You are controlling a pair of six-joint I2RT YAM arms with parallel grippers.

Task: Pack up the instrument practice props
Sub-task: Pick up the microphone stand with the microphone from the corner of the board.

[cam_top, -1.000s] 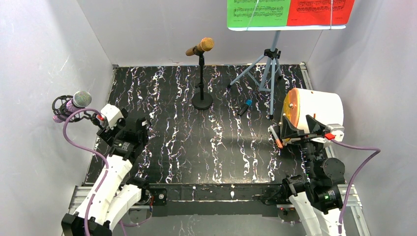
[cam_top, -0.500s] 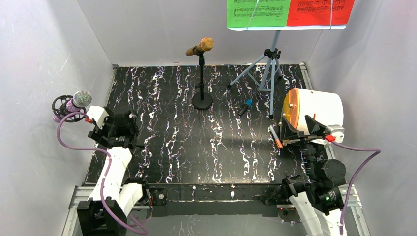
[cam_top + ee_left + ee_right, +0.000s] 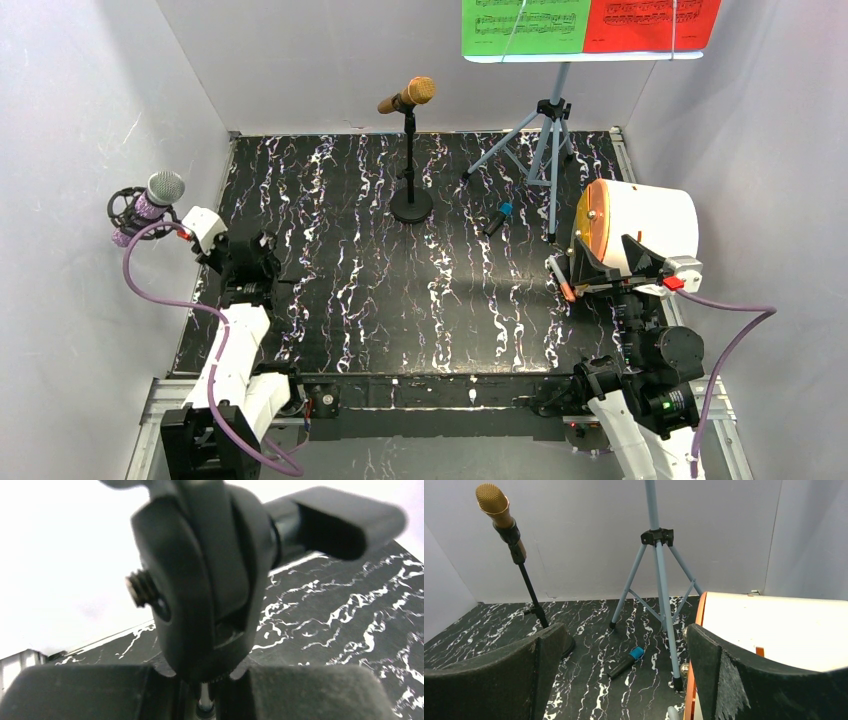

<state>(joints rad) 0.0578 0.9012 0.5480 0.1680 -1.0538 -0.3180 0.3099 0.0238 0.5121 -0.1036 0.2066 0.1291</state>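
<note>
The purple glitter microphone [image 3: 158, 193] sits in a black mic mount [image 3: 124, 208] at the table's left edge. My left gripper [image 3: 186, 232] is right beside it. In the left wrist view the mount's clamp [image 3: 200, 580] fills the frame, and my left gripper [image 3: 203, 702] is shut on the thin rod below it. The gold microphone [image 3: 408, 95] [image 3: 494, 502] stands on its black mount [image 3: 410, 165] at the back centre. The pale blue music rack's tripod [image 3: 548, 130] [image 3: 656, 555] carries the green score sheet [image 3: 522, 27] and the red score sheet [image 3: 650, 22]. My right gripper [image 3: 605, 264] [image 3: 624, 680] is open and holds nothing.
A white drum-shaped container with an orange rim [image 3: 645, 215] [image 3: 774, 625] lies on its side at the right, just past my right gripper. A black microphone with a blue head [image 3: 497, 218] [image 3: 626, 662] lies by the tripod's feet. White walls enclose the table.
My left arm swung left to the purple microphone's mount and its jaws closed on the rod. The microphone shifted slightly. The right arm stayed still.
</note>
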